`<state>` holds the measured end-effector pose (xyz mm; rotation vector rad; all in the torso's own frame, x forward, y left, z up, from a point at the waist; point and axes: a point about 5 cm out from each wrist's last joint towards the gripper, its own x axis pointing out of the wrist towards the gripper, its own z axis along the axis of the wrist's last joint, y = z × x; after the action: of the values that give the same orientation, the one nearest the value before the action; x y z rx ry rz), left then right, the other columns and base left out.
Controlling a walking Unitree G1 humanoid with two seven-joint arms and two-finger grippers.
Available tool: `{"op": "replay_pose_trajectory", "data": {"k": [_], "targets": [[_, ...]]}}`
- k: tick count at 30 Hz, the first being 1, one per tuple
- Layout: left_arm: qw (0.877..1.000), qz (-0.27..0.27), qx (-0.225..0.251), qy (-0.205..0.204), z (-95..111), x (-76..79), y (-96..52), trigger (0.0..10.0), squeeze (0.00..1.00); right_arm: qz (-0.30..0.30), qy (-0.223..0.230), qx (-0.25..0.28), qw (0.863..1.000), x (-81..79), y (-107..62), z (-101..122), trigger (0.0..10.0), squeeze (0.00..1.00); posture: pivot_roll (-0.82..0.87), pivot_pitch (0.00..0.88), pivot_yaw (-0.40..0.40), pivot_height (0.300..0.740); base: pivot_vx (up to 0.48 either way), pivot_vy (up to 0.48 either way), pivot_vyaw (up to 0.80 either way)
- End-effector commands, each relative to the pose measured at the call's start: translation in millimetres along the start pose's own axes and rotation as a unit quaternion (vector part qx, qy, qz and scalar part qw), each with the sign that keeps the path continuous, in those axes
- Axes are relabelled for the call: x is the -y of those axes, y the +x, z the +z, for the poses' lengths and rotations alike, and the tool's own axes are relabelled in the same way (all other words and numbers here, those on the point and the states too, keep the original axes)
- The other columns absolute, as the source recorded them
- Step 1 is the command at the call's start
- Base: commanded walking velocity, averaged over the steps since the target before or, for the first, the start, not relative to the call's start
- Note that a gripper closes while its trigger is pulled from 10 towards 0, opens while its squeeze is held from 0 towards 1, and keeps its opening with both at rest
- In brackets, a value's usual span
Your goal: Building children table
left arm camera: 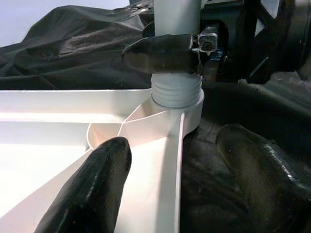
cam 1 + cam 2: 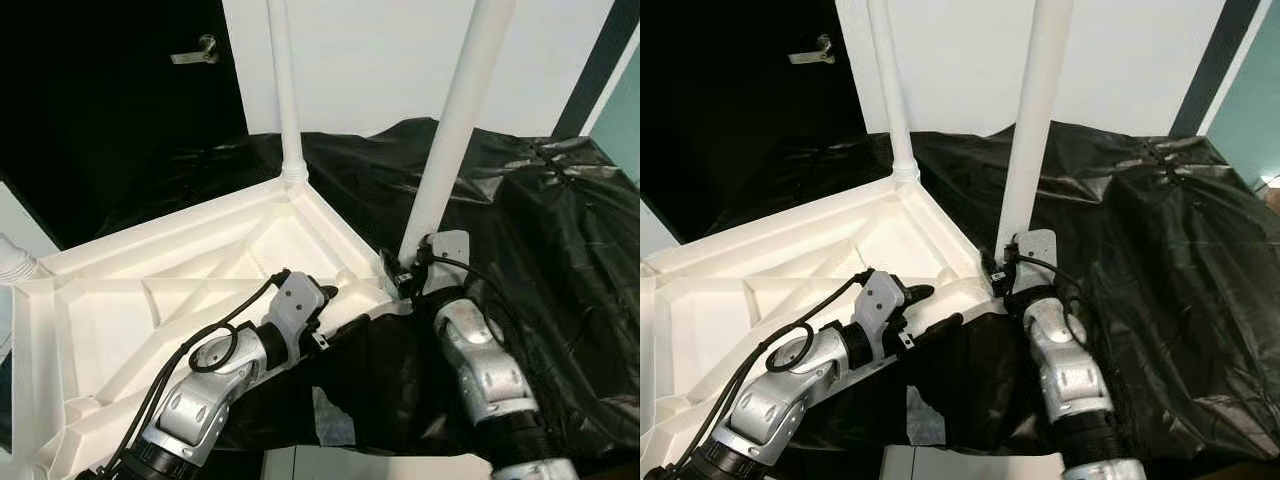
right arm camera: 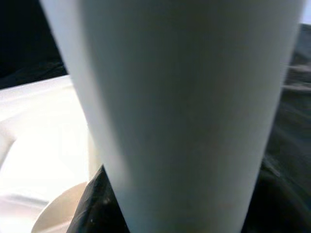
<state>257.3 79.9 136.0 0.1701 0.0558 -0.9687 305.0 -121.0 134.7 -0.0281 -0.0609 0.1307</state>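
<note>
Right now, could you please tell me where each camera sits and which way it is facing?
Left eye view: on the head, looking down at the upturned white tabletop; both silver arms show.
Right eye view: beside it, same scene, slightly shifted.
Left wrist view: along the open left gripper toward the near leg's threaded base.
Right wrist view: pressed close against the near leg; one finger's edge shows.
Shared: both wrist views see that near leg.

- the table top is lying upside down on the sheet.
- one leg is standing at its far corner.
- another leg is standing at its right corner.
</note>
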Motion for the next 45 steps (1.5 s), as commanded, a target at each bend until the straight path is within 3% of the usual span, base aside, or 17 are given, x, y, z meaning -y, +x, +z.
{"op": "replay_pose_trajectory", "data": {"k": [1, 5, 14, 15, 16, 23, 29, 30, 32, 35, 39, 40, 42, 43, 44, 45], "targets": [[1.0, -0.026, -0.003, 0.006, 2.0, 4.1, 0.0, 10.0, 0.0, -0.033, 0.019, -0.022, 0.999, -0.6, -5.0, -10.4, 10.0, 0.0, -0.01, 0.0, 0.014, 0.74, 0.0, 0.0, 0.0], [1.0, -0.026, -0.003, 0.006, 2.6, 3.5, -0.1, 10.0, 0.0, -0.038, 0.034, -0.015, 0.999, -9.7, -6.6, -6.8, 10.0, 0.0, -0.02, 0.0, 0.021, 0.74, 0.0, 0.0, 0.0], [1.0, -0.023, -0.003, 0.008, 4.5, -0.9, -0.7, 10.0, 0.0, -0.028, 0.035, -0.001, 0.999, -10.7, -10.3, 0.7, 10.0, 0.0, -0.02, 0.0, 0.029, 0.74, 0.0, 0.0, 0.0], [1.0, -0.022, -0.003, 0.009, 4.8, -1.2, -0.7, 10.0, 0.0, -0.029, 0.032, 0.002, 0.999, -7.7, -10.8, 1.5, 10.0, 0.72, -0.02, 0.0, 0.032, 0.74, 0.0, 0.0, 0.0], [1.0, -0.022, -0.003, 0.009, 5.0, -1.3, -1.1, 10.0, 0.0, -0.022, 0.028, 0.008, 0.999, -4.1, -12.1, 2.4, 10.0, 1.0, -0.02, 0.0, 0.032, 0.74, 0.0, 0.0, 0.0], [1.0, -0.02, -0.01, 0.016, 3.2, -2.4, -2.9, 10.0, 0.0, 0.008, 0.023, 0.019, 1.0, 6.3, -18.6, 3.8, 10.0, 1.0, -0.02, 0.0, 0.031, 0.74, 0.0, 0.0, 0.0], [1.0, -0.021, -0.012, 0.02, 2.9, -4.3, -3.8, 10.0, 0.0, 0.081, 0.004, 0.024, 0.996, 24.0, -23.7, 2.5, 10.0, 1.0, -0.02, 0.0, 0.029, 0.74, 0.0, 0.0, 0.0], [1.0, -0.021, -0.012, 0.02, 2.9, -4.5, -3.8, 10.0, 0.0, 0.096, -0.001, 0.024, 0.995, 26.6, -23.3, 2.1, 10.0, 0.0, -0.02, 0.0, 0.029, 0.74, 0.0, 0.0, 0.0], [0.999, -0.023, -0.018, 0.024, -0.2, -5.1, -3.6, 10.0, 0.0, 0.169, -0.029, 0.022, 0.985, 33.3, -12.1, 3.0, 10.0, 0.0, -0.01, 0.0, 0.028, 0.74, 0.0, 0.0, 0.0], [0.999, -0.023, -0.019, 0.024, -0.9, -5.3, -3.4, 10.0, 0.0, 0.183, -0.035, 0.022, 0.982, 33.8, -9.6, 3.5, 10.0, 0.0, -0.01, 0.0, 0.028, 0.74, 0.0, 0.0, 0.0], [0.998, -0.027, -0.044, 0.032, -10.0, -4.0, -3.7, 10.0, 0.0, 0.249, -0.05, 0.001, 0.967, 27.4, -1.2, -0.3, 10.0, 0.0, 0.0, 0.0, 0.024, 0.74, 0.0, 0.0, 0.0], [0.998, -0.026, -0.048, 0.028, -11.8, -2.5, -3.5, 10.0, 0.0, 0.281, -0.061, -0.012, 0.958, 23.0, 4.3, -3.9, 10.0, 0.0, 0.0, 0.0, 0.021, 0.74, 0.0, 0.0, 0.0], [0.998, -0.026, -0.048, 0.028, -11.8, -2.5, -3.5, 10.0, 0.0, 0.281, -0.061, -0.012, 0.958, 23.0, 4.3, -3.9, 10.0, 0.0, 0.0, 0.0, 0.021, 0.74, 0.0, 0.0, 0.0], [0.998, -0.025, -0.046, 0.029, -10.8, -1.7, -2.9, 10.0, 0.0, 0.291, -0.071, -0.014, 0.954, 20.4, 7.4, -4.8, 9.5, 0.0, 0.01, 0.0, 0.019, 0.74, 0.0, 0.0, 0.0], [0.998, -0.023, -0.044, 0.031, -10.0, -1.3, -2.5, 10.0, 0.0, 0.299, -0.08, -0.015, 0.951, 18.1, 9.8, -5.5, 3.5, 0.0, 0.02, 0.0, 0.015, 0.74, 0.0, 0.0, 0.0], [0.998, -0.023, -0.044, 0.031, -10.0, -1.3, -2.5, 10.0, 0.0, 0.299, -0.08, -0.015, 0.951, 18.1, 9.8, -5.5, 3.5, 0.0, 0.02, 0.0, 0.015, 0.74, 0.0, 0.0, 0.0]]}}
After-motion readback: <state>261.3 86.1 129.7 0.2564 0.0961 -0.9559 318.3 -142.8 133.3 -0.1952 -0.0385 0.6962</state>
